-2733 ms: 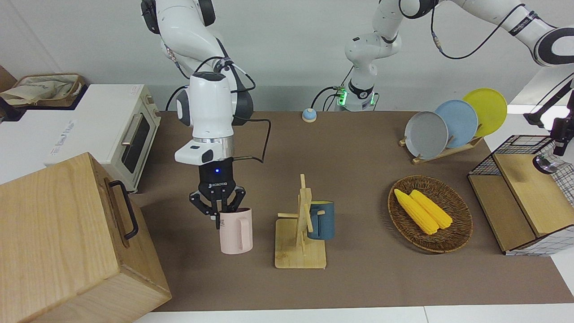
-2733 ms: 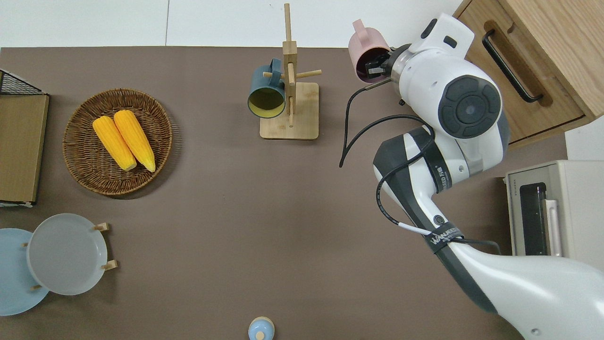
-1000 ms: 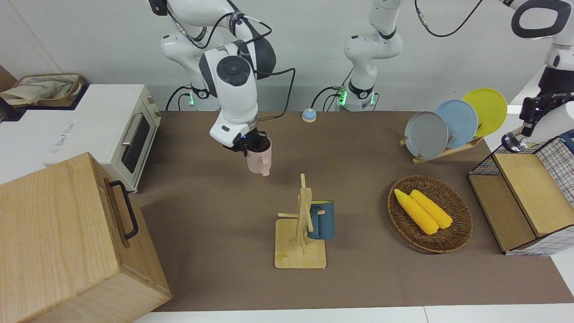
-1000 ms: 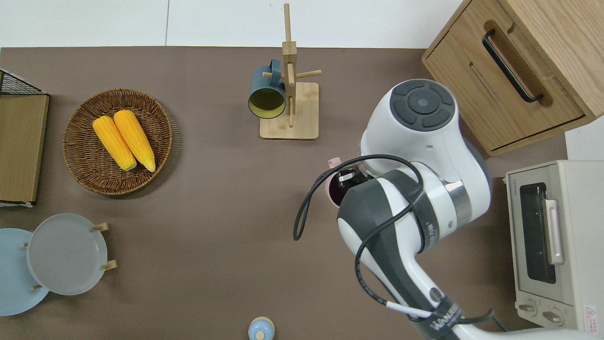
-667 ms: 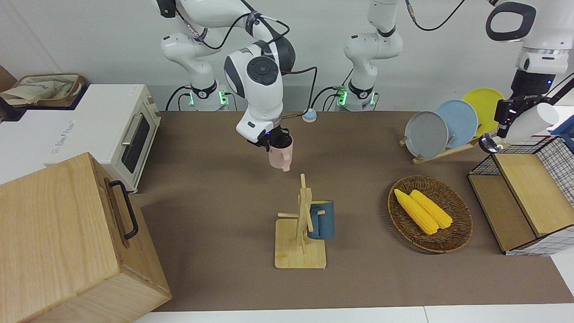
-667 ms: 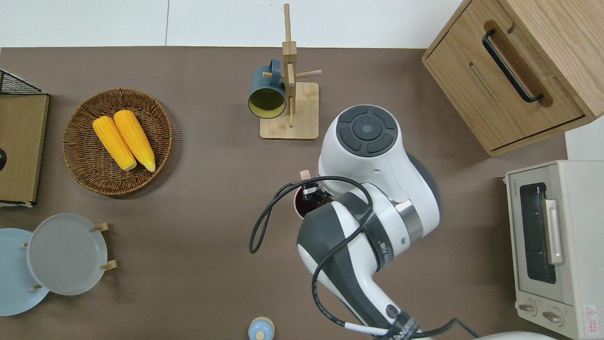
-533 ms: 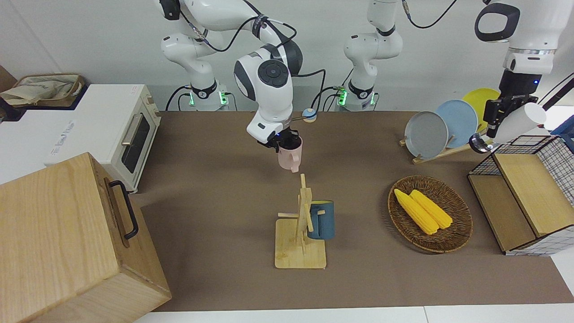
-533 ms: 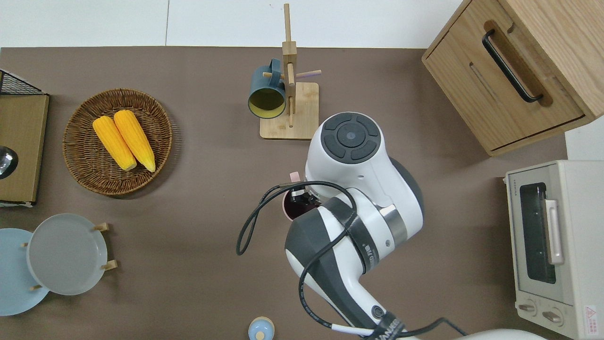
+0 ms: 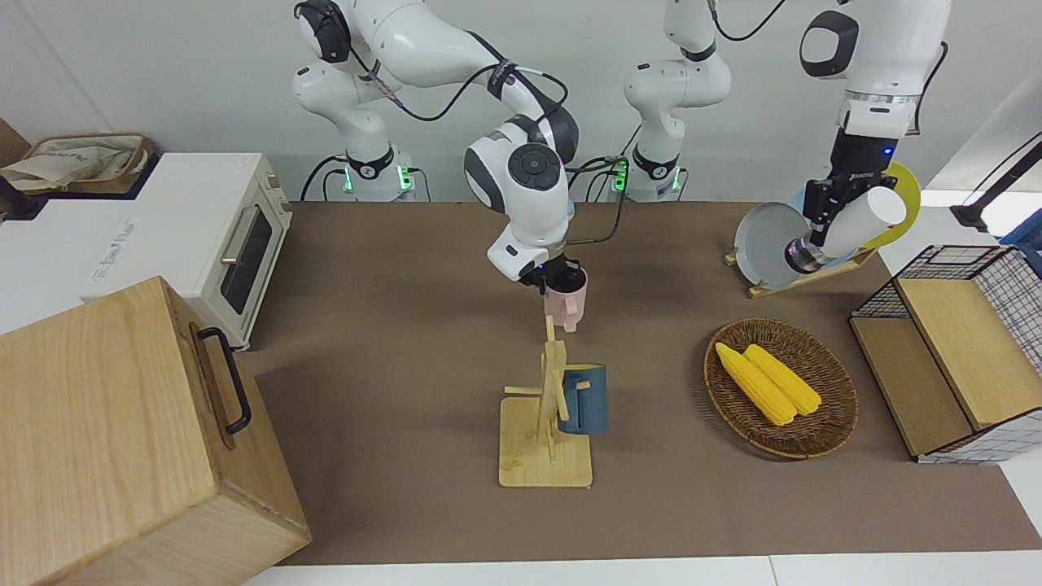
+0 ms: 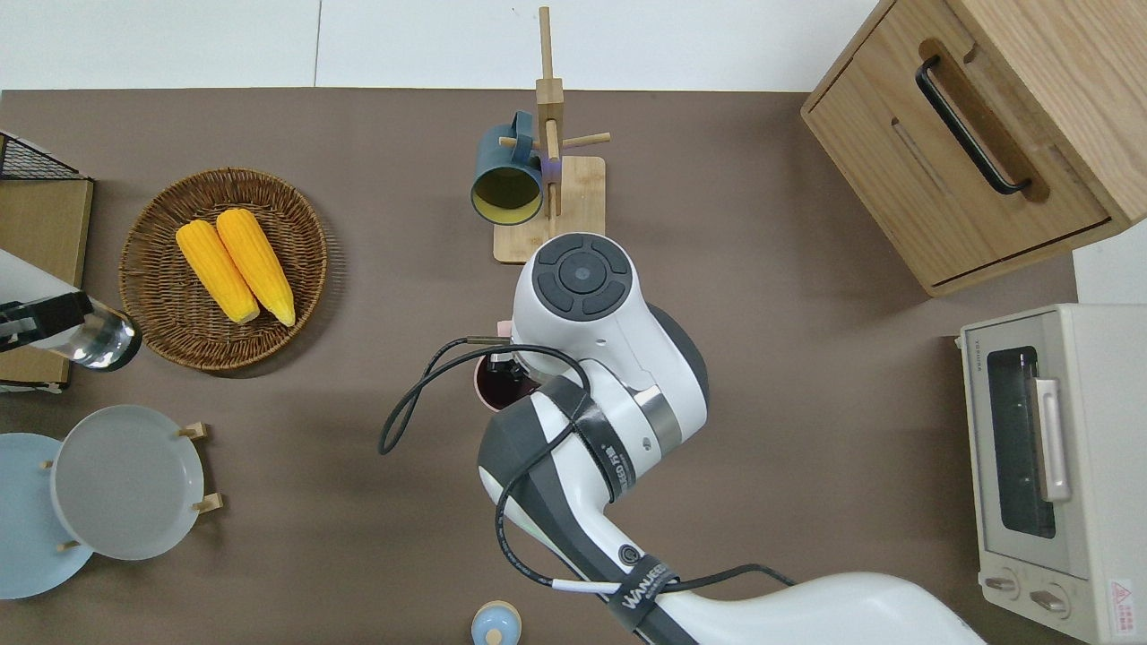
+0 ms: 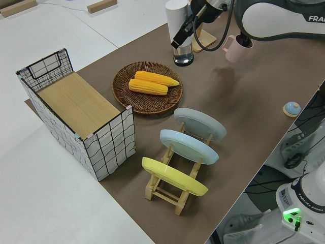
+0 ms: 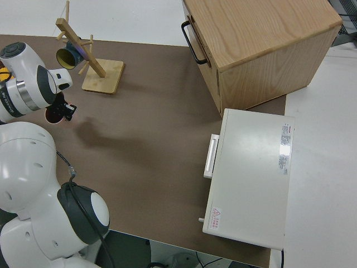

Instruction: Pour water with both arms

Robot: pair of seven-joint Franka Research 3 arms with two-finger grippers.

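My right gripper (image 9: 556,281) is shut on the rim of a pink mug (image 9: 566,303), one finger inside it. The mug hangs upright over the middle of the table, nearer to the robots than the wooden mug rack (image 9: 544,423). In the overhead view the arm hides most of the pink mug (image 10: 489,391). My left gripper (image 9: 824,207) is shut on a white bottle (image 9: 861,216) with a silvery end. The bottle is tilted, silvery end lowest, over the table beside the wicker basket (image 10: 170,345). No water shows.
A blue mug (image 9: 584,399) hangs on the rack. Two corn cobs (image 9: 769,378) lie in the basket. A plate rack (image 11: 177,152), a wire crate (image 9: 952,350), a wooden cabinet (image 9: 122,423), a toaster oven (image 9: 203,236) and a small blue bell (image 10: 495,623) ring the table.
The right arm carried the pink mug from beside the wooden cabinet to the table's middle. The left arm brought the white bottle from over the wire crate toward the wicker basket.
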